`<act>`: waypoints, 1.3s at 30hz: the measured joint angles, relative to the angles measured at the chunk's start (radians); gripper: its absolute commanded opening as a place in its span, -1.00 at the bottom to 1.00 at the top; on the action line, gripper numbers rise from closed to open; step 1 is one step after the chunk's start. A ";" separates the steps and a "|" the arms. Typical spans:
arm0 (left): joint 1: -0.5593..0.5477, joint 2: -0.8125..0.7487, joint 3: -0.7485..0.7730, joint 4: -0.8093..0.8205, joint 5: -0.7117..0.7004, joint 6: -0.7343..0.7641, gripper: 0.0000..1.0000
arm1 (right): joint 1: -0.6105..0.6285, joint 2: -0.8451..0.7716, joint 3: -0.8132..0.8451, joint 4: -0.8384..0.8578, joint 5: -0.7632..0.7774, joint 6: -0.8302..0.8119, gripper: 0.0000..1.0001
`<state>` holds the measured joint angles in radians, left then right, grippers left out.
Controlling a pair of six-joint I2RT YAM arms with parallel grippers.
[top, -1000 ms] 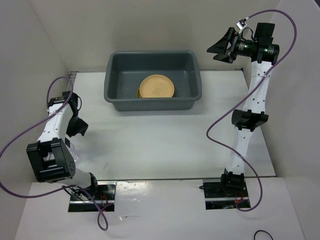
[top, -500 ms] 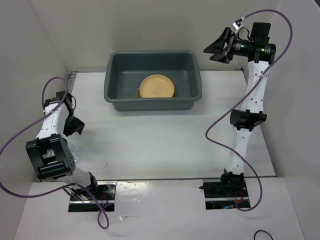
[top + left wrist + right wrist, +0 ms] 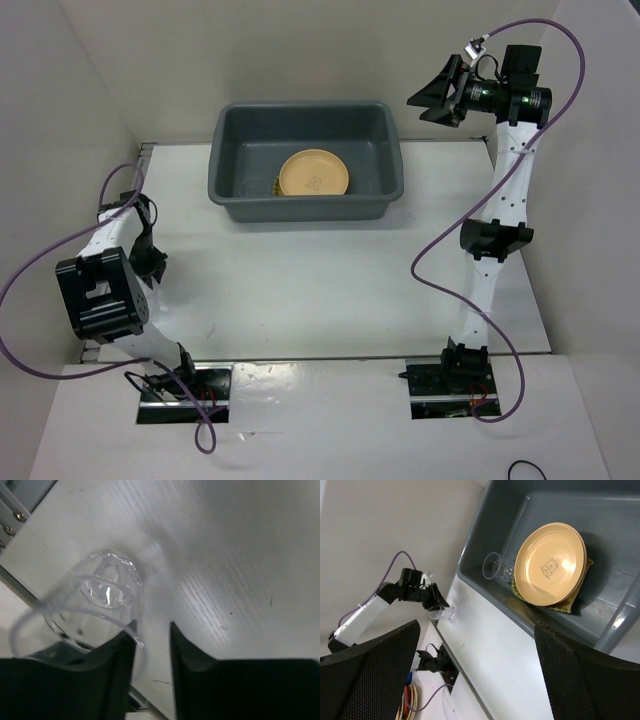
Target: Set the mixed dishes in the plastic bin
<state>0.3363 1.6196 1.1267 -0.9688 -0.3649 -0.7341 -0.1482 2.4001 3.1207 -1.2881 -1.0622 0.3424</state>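
We find the plastic bin [image 3: 305,106] at the far middle of the table [image 3: 300,290], upright. An orange-yellow plate [image 3: 313,173] lies inside it, face up, right of the bin's centre. In the right wrist view this plate bears a small dark mark at its middle and rests on a yellow-green slatted tray [image 3: 574,601], of which only an edge and a corner show from beneath. We cannot confirm whether a second plate lies under the first. A clear cup [image 3: 493,566] stands upright on the bin floor, just beside the plate.

The left gripper [image 3: 152,627] is low at the left edge of the table, well apart from the bin. A second clear cup [image 3: 102,600] stands there, upright, its mouth toward the wrist camera. Its rim passes through the narrow gap between the two fingers [image 3: 120,655], so one finger is inside the mouth and the other outside. We cannot tell whether the jaws press on the wall or merely straddle it.

The right gripper [image 3: 432,88] is raised high, beyond the bin's far right corner, looking down toward the bin. Its jaws are spread wide and carry nothing.
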 measured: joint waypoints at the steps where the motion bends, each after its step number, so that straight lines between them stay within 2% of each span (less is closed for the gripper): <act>1: 0.003 0.002 -0.003 0.005 0.003 0.009 -0.68 | 0.000 0.000 0.000 0.000 0.000 0.000 0.98; 2: 0.006 0.002 -0.003 0.007 0.006 0.028 -1.00 | 0.000 0.000 0.000 0.000 0.000 -0.002 0.98; 9: 0.017 0.022 0.030 0.000 0.024 0.105 -1.00 | -0.015 0.000 0.000 0.000 0.001 -0.017 0.98; 12: 0.013 0.024 0.159 -0.030 0.060 0.116 -1.00 | -0.028 0.000 0.000 0.000 0.001 -0.026 0.98; 14: 0.007 0.040 0.351 -0.072 0.080 0.125 -1.00 | -0.032 0.000 0.000 0.000 0.001 -0.029 0.98; 17: -0.016 0.075 0.698 -0.034 0.097 0.115 -1.00 | -0.035 0.000 0.000 0.000 0.001 -0.031 0.98; 21: -0.082 0.127 1.078 0.003 0.110 0.108 -1.00 | -0.035 0.000 0.000 0.000 0.008 -0.037 0.98; 23: -0.128 0.196 1.285 0.013 0.124 0.110 -1.00 | -0.035 0.000 0.000 0.000 0.013 -0.041 0.98; 28: -0.240 0.447 1.673 0.014 0.192 0.137 -1.00 | -0.035 0.000 0.000 0.000 0.037 -0.045 0.98; 32: -0.342 0.622 1.727 0.026 0.257 0.181 -1.00 | -0.035 -0.001 0.000 0.000 0.050 -0.045 0.98; 39: -0.497 0.837 1.621 0.012 0.370 0.233 -1.00 | -0.039 -0.003 0.000 0.000 0.060 -0.045 0.98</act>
<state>-0.1608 2.4561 2.7472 -0.9565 0.0055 -0.5011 -0.1867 2.3974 3.1203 -1.2881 -1.0023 0.2977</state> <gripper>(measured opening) 0.038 0.991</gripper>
